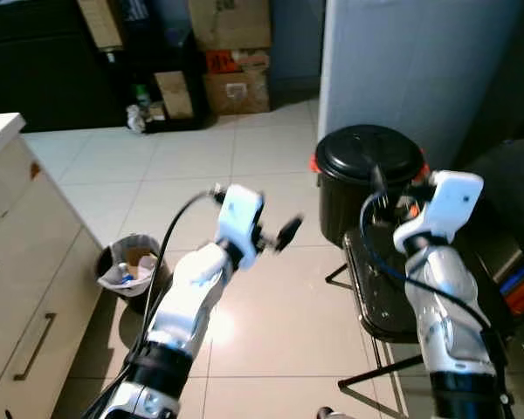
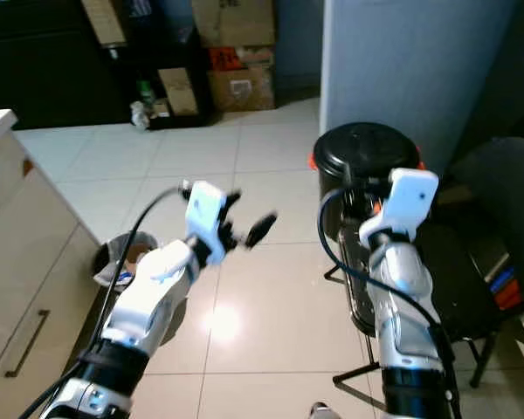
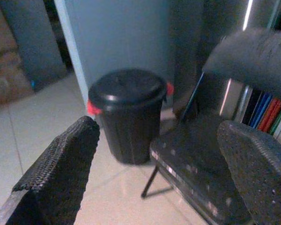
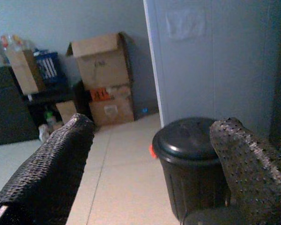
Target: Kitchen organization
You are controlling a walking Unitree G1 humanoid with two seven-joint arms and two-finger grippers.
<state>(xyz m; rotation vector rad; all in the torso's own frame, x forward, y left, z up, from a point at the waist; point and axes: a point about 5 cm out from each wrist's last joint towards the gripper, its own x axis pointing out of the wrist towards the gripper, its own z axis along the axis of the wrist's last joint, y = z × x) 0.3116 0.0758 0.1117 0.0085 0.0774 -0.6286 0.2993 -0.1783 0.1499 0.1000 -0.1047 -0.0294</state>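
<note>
Grippers, left [image 3: 154, 154] and right [image 4: 154, 154], hang raised with fingers apart, holding nothing, facing the lidded black bin [image 1: 370, 179] beside a folding chair [image 3: 201, 164]. Which item needs organizing stays unclear.

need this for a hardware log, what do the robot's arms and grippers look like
Both arms are glossy silver-white jointed shells with dark cuffs lower down. A black cable loops along the left arm; a dark bluish one loops along the right arm. Each wrist carries a white block. The left gripper and right gripper have broad black fingers with a dimpled, textured surface.
</note>
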